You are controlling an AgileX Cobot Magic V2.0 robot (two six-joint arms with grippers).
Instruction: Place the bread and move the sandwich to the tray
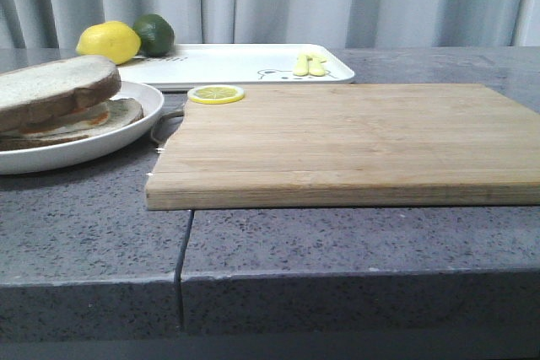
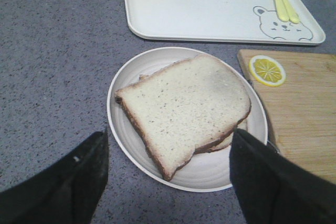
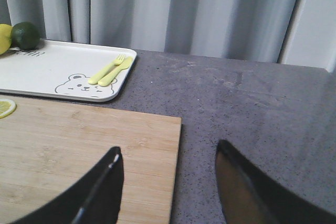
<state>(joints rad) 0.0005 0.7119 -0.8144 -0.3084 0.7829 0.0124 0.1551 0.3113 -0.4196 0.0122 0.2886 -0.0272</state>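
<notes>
The bread (image 1: 55, 86), a thick pale slice with brown crust, lies on top of the sandwich on the round white plate (image 1: 84, 151) at the left. A thinner slice with egg (image 1: 97, 117) peeks out beneath it. In the left wrist view the bread (image 2: 184, 103) covers most of the plate (image 2: 210, 169). My left gripper (image 2: 169, 136) is open above the plate's near edge, one finger on each side, holding nothing. The white tray (image 1: 245, 65) with a bear drawing lies behind. My right gripper (image 3: 168, 148) is open and empty over the board's right edge. Neither gripper shows in the front view.
A large wooden board (image 1: 354, 141) lies mid-table with a lemon slice (image 1: 216, 94) at its back left corner. A lemon (image 1: 108, 41) and a lime (image 1: 153, 34) sit at the tray's left end. A yellow fork and spoon (image 1: 310, 65) lie on its right end.
</notes>
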